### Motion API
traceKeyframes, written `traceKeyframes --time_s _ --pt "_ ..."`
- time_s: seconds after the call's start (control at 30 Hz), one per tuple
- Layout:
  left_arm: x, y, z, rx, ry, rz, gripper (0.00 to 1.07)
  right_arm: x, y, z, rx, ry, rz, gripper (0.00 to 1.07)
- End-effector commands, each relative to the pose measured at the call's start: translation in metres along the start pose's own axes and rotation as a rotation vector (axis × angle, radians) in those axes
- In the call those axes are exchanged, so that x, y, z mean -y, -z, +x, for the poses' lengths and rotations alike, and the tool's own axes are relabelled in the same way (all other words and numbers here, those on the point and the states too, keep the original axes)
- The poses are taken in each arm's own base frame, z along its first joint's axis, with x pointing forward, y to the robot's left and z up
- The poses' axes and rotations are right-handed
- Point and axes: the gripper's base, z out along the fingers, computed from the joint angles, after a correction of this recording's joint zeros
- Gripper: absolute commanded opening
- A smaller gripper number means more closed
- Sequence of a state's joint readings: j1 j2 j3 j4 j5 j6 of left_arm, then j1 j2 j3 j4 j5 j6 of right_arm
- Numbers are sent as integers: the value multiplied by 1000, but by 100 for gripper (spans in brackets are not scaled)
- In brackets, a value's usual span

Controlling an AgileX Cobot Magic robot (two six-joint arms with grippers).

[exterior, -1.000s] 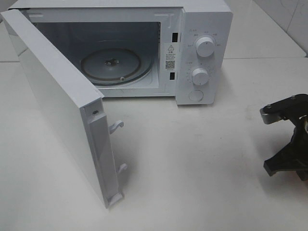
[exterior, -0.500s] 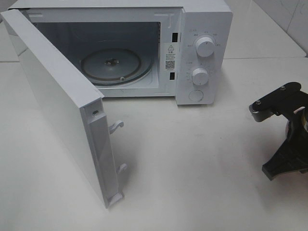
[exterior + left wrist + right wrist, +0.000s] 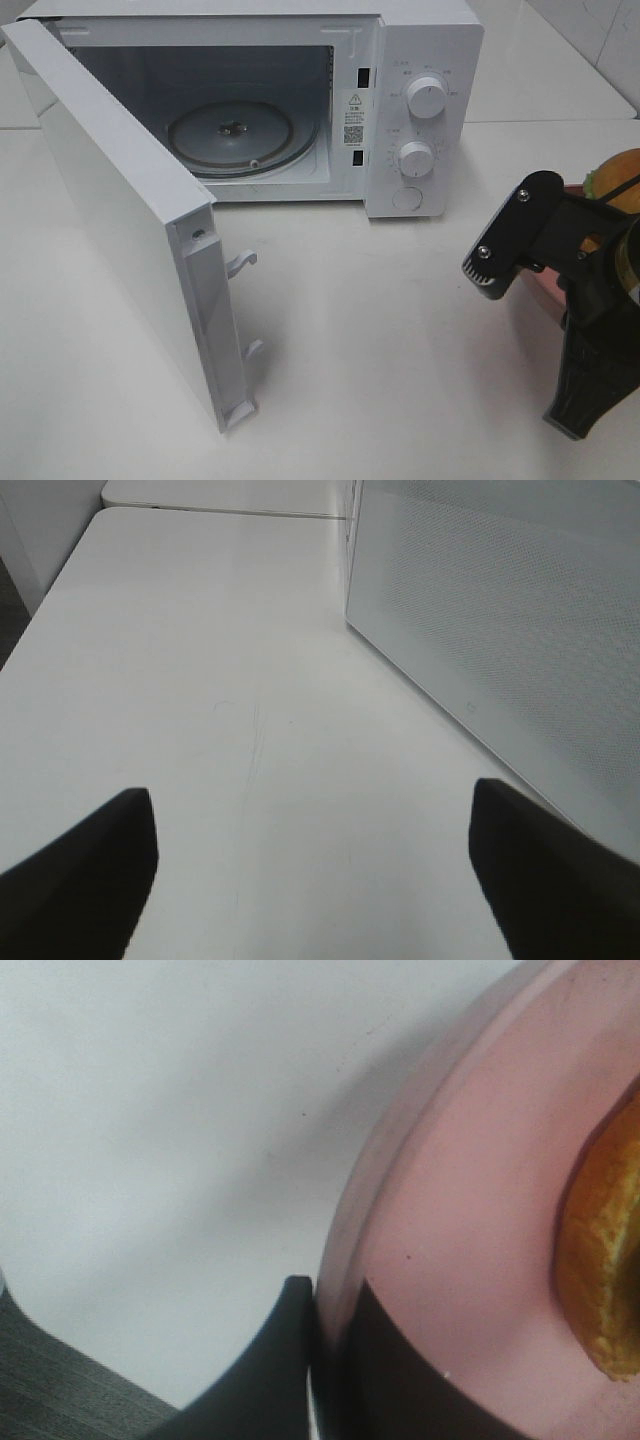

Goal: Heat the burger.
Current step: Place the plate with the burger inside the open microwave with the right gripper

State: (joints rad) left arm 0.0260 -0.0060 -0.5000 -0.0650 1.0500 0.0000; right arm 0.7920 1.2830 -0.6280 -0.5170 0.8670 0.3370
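Observation:
The burger (image 3: 620, 172) shows its golden-brown bun and a green frill at the right edge of the exterior view, resting on a round pink plate (image 3: 545, 278). My right gripper (image 3: 550, 268) is shut on that plate's rim. The right wrist view shows its two dark fingers (image 3: 285, 1360) pinching the pink rim (image 3: 440, 1200), with a slice of the bun (image 3: 605, 1260) beyond. The left gripper (image 3: 315, 880) appears only in its wrist view. It stands open over bare tabletop, nothing between its fingers.
The white microwave (image 3: 425, 110) stands at the back with its door (image 3: 130, 230) swung wide toward the front left. Its glass turntable (image 3: 230, 135) carries nothing. The door's outer face (image 3: 500, 630) is close beside the left gripper. White tabletop (image 3: 400, 330) lies before the microwave.
My right gripper has moved left and further into view, bringing the pink plate and burger in from the right edge. The left gripper, microwave and door are unchanged.

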Motion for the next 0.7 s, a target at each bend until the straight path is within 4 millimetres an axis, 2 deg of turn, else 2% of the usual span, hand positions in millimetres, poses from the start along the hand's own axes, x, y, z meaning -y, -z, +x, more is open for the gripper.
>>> traceKeyframes --time_s 0.03,0.33,0.7 --pt "1 3 1 37 1 13 78 1 8 1 24 94 53 0" --pt "1 3 1 37 1 13 78 -14 27 6 99 311 53 0" --pt "1 3 1 37 1 13 78 -8 41 13 182 436 62 0"
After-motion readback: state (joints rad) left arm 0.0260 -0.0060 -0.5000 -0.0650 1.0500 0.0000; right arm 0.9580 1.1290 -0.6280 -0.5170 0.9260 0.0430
